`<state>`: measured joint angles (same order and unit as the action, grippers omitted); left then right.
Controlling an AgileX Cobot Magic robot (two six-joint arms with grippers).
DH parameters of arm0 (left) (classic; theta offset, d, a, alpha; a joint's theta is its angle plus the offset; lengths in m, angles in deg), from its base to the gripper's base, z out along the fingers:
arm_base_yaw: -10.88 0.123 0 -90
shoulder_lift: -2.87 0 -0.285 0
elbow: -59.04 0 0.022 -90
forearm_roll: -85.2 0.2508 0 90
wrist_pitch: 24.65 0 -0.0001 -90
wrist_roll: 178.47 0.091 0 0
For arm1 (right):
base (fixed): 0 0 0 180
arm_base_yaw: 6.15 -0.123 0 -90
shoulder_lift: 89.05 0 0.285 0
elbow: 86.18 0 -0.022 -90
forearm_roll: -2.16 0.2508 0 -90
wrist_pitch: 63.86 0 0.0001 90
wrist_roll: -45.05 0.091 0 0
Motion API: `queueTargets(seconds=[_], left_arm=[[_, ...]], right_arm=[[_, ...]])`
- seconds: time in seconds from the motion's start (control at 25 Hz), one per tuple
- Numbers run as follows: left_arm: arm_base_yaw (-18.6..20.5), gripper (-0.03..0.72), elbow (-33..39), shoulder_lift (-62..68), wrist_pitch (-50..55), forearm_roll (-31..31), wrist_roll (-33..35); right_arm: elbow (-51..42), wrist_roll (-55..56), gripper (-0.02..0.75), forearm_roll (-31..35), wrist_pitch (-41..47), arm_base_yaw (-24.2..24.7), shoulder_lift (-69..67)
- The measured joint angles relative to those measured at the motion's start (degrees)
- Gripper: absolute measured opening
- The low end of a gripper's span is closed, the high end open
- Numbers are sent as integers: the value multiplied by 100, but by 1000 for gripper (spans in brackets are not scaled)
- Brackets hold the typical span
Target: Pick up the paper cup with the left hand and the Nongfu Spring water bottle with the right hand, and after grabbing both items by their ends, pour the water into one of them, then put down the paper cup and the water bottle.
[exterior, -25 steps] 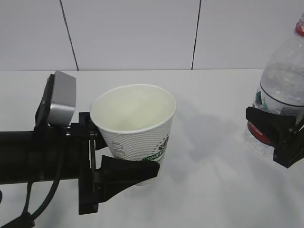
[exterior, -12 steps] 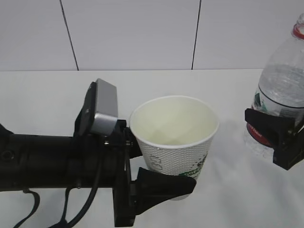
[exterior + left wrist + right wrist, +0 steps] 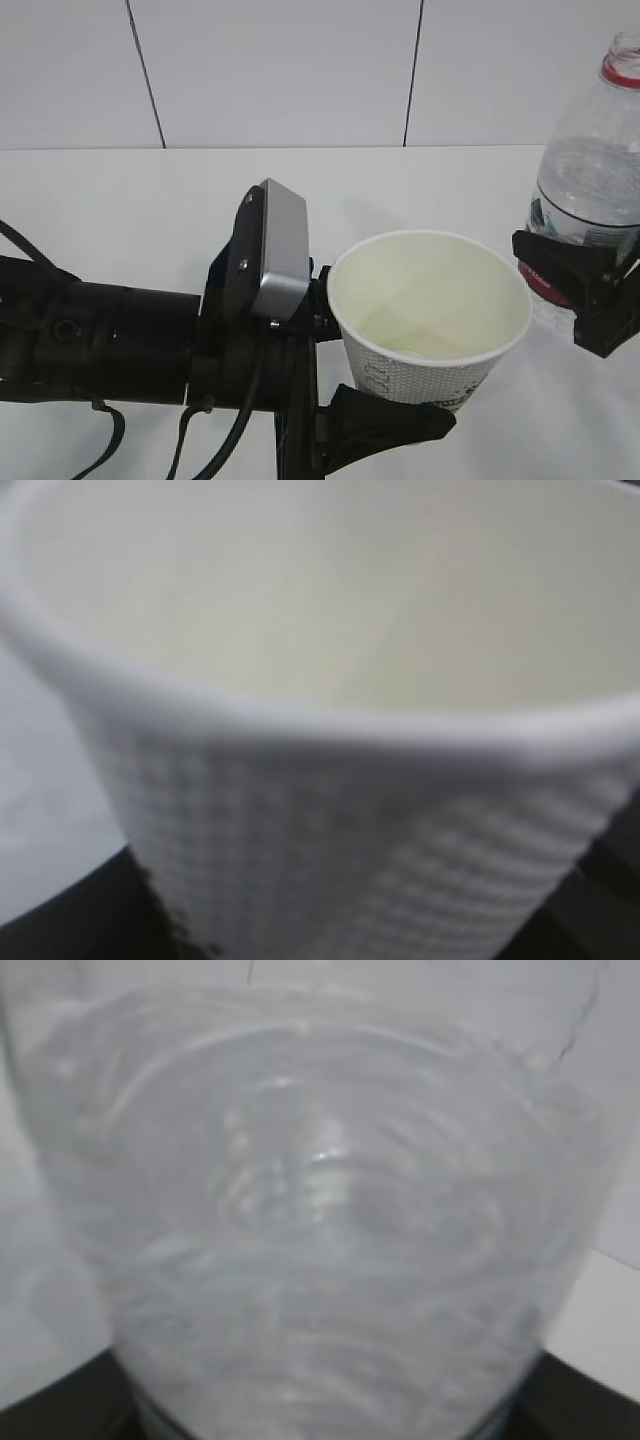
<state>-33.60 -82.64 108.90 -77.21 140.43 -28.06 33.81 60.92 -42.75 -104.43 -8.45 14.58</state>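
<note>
The white paper cup, embossed with green print, is upright and lifted, its cream inside showing no liquid that I can make out. My left gripper is shut on its lower wall, with one black finger in front. In the left wrist view the cup fills the frame between the dark fingers of the left gripper. Just right of the cup is the Nongfu Spring water bottle, upright and capless, with water inside. My right gripper is shut on its labelled waist. The bottle also fills the right wrist view.
A white table runs under both arms and meets a white panelled wall with dark seams at the back. My left arm's black body and cables lie low across the left front.
My left arm has carried the cup rightward and nearer the camera, close to the bottle. The bottle's neck has come a little further into view; the right gripper has barely moved.
</note>
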Motion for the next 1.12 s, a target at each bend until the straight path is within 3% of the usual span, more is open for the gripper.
queueTargets(seconds=[1.12], left_arm=[[0,531,-12,-27,82,-551,35]], right_arm=[[1704,24,449,-1854,478,0,178]])
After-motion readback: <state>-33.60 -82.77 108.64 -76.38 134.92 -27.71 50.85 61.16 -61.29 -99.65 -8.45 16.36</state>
